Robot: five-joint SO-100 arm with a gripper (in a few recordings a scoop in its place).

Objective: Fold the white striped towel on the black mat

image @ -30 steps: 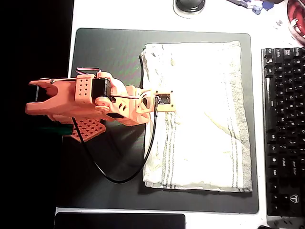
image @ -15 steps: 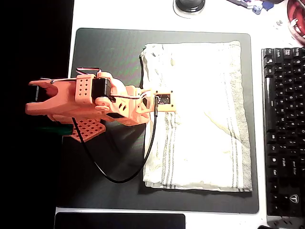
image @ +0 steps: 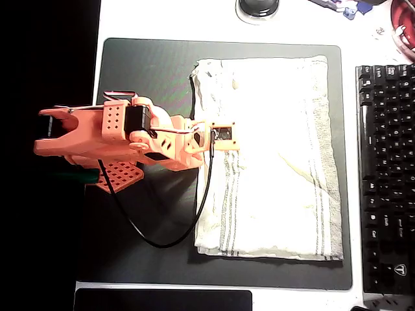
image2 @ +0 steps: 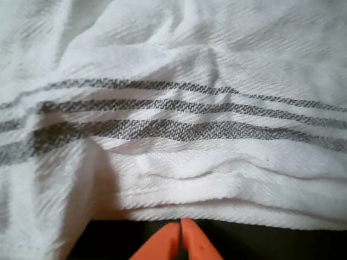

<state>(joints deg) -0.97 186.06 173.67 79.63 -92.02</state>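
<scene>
Lying on the right part of the mat point(image: 142, 71), the towel point(image: 272, 155) looks folded over already, with grey stripes near its left and right edges in the overhead view. The orange arm reaches in from the left, and the gripper point(image2: 180, 238) sits just at the towel's left edge, about halfway along it. In the wrist view its two tips are pressed together with nothing between them, right in front of the thick stack of towel edges and touching no cloth. To do this step well, I think the tips should spread apart first, slide low along the mat, and pinch every layer of that edge. Grabbing only the top layer could pull the fold apart.
</scene>
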